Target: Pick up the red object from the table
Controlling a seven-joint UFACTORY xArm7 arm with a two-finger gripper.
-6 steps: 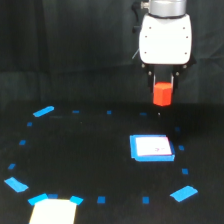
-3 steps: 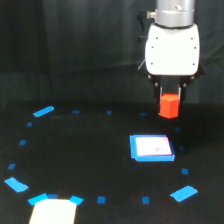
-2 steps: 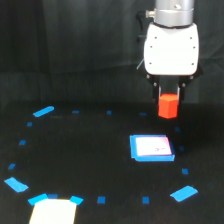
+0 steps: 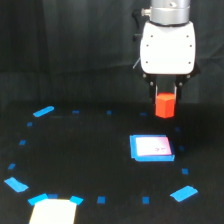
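You see the gripper [image 4: 165,98] with its fingers clamped on the red object [image 4: 165,105], holding it up in the air above the black surface [image 4: 90,155]. The block hangs just behind the white square with a blue border [image 4: 151,148], toward the exterior view's right. Blue tape marks [image 4: 43,111] ring the surface, and a pale sheet [image 4: 51,212] lies at the near edge.
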